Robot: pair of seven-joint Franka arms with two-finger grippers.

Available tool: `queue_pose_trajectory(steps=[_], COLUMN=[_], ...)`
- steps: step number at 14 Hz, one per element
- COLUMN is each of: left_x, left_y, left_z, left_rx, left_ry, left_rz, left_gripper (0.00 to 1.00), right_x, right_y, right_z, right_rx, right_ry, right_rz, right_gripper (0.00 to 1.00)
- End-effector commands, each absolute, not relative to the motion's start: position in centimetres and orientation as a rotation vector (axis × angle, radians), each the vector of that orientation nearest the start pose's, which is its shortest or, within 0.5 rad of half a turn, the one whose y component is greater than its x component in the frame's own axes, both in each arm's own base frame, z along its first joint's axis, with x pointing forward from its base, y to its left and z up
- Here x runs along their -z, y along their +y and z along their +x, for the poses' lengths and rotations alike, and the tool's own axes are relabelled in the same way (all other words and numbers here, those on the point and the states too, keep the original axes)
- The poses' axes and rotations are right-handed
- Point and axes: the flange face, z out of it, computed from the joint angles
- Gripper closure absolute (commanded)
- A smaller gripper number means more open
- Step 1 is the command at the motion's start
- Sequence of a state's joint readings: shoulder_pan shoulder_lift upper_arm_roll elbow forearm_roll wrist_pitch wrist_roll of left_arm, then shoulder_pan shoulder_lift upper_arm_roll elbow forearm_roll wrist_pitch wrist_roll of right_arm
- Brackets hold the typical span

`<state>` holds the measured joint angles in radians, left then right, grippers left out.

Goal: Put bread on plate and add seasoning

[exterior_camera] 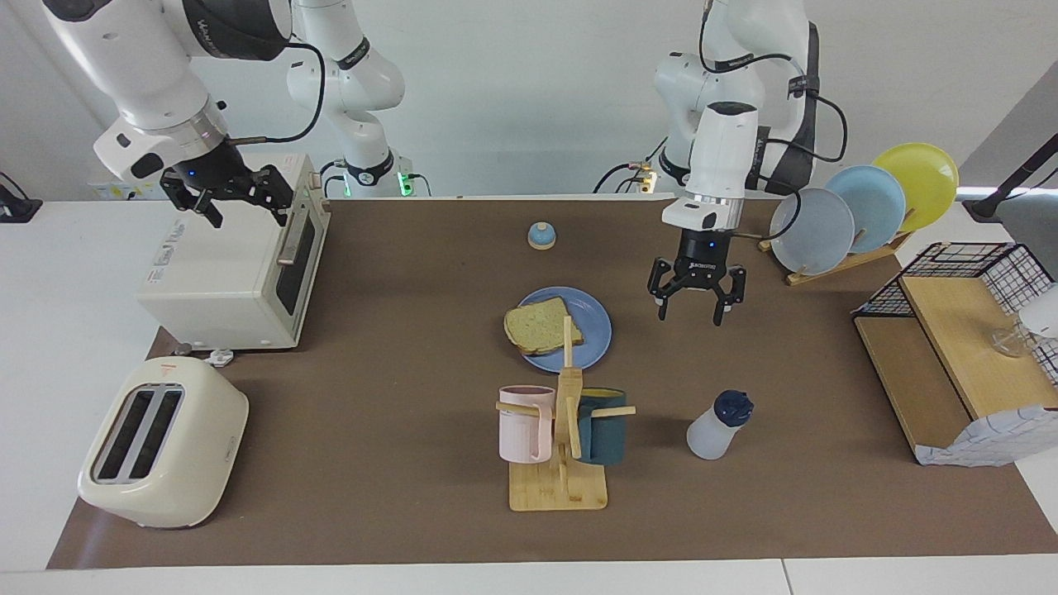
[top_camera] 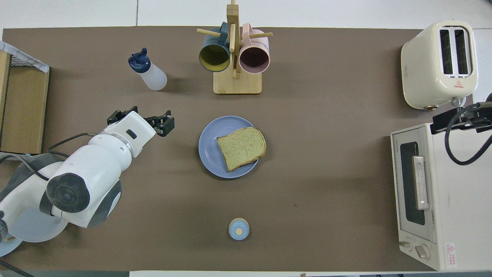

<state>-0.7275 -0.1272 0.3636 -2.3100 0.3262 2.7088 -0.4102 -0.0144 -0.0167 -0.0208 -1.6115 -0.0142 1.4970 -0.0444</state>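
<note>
The bread lies flat on the round periwinkle plate in the middle of the brown mat. The seasoning, a translucent white bottle with a navy cap, stands upright beside the mug rack, toward the left arm's end. My left gripper hangs open and empty over bare mat between the plate and the plate rack, apart from the bottle. My right gripper waits open and empty above the toaster oven.
A wooden mug rack with a pink and a teal mug stands farther from the robots than the plate. A toaster oven and a toaster fill the right arm's end. Also here: a small bell, a plate rack, a wire shelf.
</note>
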Motion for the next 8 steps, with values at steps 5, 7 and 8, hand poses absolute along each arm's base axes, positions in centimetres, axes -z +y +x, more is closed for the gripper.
queue_pose_trajectory(steps=[5, 7, 8], left_x=[-55.0, -57.6, -58.9], left_y=[-20.9, -19.9, -19.0], left_z=[51.7, 52.0, 52.1], left_rx=[0.580, 0.503, 0.455], left_ry=[0.238, 0.272, 0.305], left_rz=[-2.984, -3.015, -3.022], left_gripper=[0.00, 0.00, 0.00], right_x=[-60.9, -60.9, -60.9], right_y=[-2.3, -2.3, -2.3], right_z=[53.7, 53.7, 53.7], right_rx=[-0.144, -0.144, -0.144], right_ry=[-0.036, -0.036, -0.036], right_rz=[-3.150, -3.150, -3.150], right_gripper=[0.00, 0.00, 0.00])
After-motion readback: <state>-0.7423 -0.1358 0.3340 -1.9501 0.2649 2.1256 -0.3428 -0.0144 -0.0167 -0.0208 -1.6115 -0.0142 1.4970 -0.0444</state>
